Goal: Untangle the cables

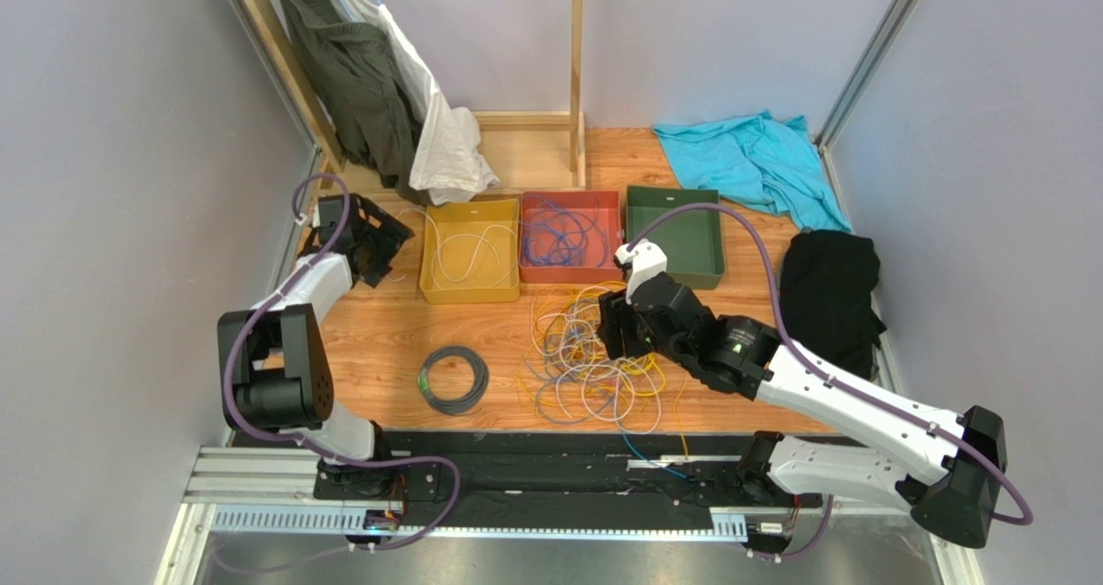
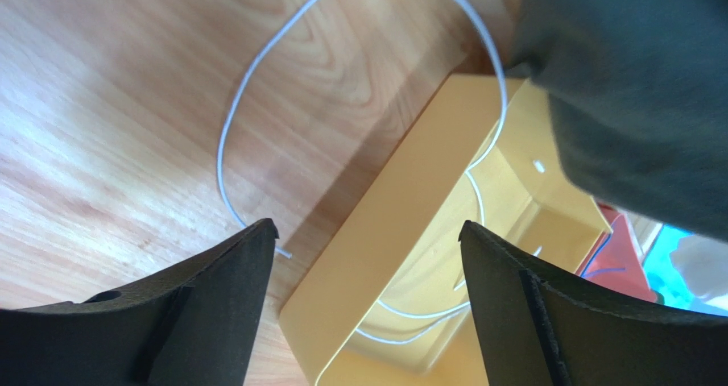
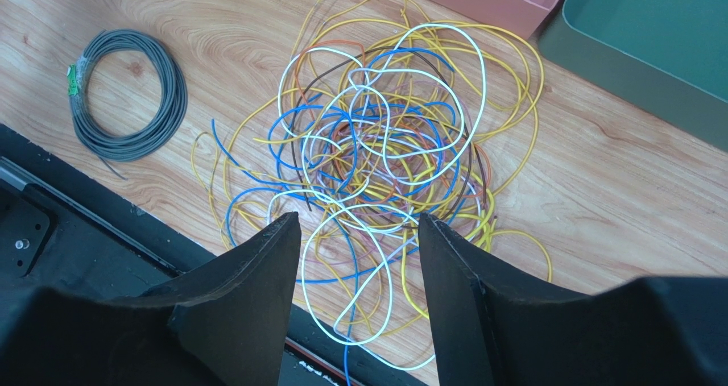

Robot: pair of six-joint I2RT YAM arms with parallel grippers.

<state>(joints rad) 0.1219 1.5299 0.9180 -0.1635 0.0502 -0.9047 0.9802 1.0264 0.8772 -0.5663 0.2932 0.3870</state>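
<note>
The cables [image 1: 596,365] lie in a loose tangle of yellow, white, blue and brown loops on the wooden table, also seen in the right wrist view [image 3: 384,147]. My right gripper [image 1: 619,337] hovers over the tangle's near side, open [image 3: 359,224], with nothing between its fingers. A single white cable [image 2: 224,147] loops across the table and over the wall into the yellow bin [image 2: 402,224]. My left gripper [image 1: 378,239] stands open [image 2: 367,228] just left of that bin [image 1: 427,252], holding nothing. Blue cables [image 1: 563,236] lie in the red bin [image 1: 570,276].
A green bin [image 1: 673,239] stands right of the red one. A neat grey coil with a green tag [image 1: 482,376] lies left of the tangle. Teal cloth [image 1: 751,159] and black cloth [image 1: 829,288] lie at the right, hanging clothes [image 1: 376,81] at back left.
</note>
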